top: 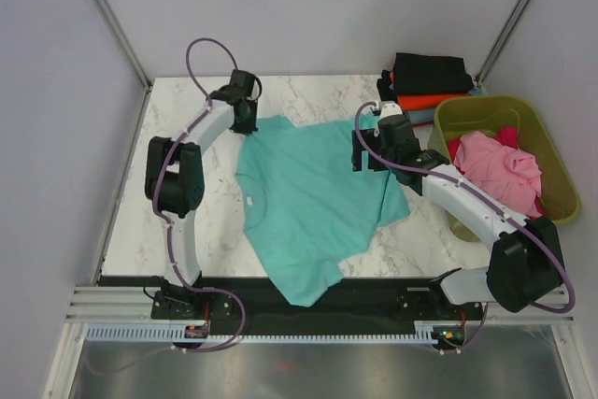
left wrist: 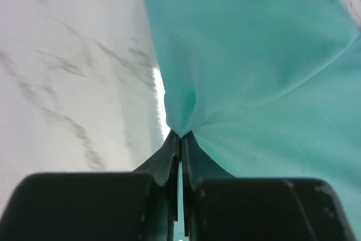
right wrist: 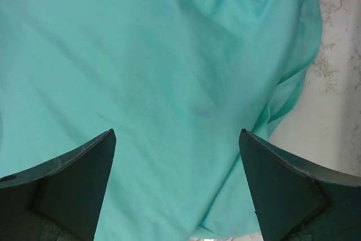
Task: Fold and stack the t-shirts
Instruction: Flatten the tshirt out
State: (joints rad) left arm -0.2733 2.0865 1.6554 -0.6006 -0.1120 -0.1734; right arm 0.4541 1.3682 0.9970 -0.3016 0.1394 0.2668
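Note:
A teal t-shirt (top: 313,198) lies spread on the marble table, partly over the near edge. My left gripper (top: 249,124) is shut on its far left edge; the left wrist view shows the fingertips (left wrist: 180,138) pinching a fold of the teal cloth (left wrist: 265,66). My right gripper (top: 366,161) is open above the shirt's far right part; in the right wrist view the teal cloth (right wrist: 169,71) fills the gap between the two fingers (right wrist: 90,162), which do not hold it. Folded black (top: 428,70) and orange (top: 425,100) t-shirts are stacked at the back right. A pink t-shirt (top: 500,167) lies in the tub.
An olive-green plastic tub (top: 551,161) stands at the right with pink and red cloth inside. Grey walls enclose the table (top: 244,175) on three sides. A black strip (top: 374,296) runs along the near edge by the arm bases.

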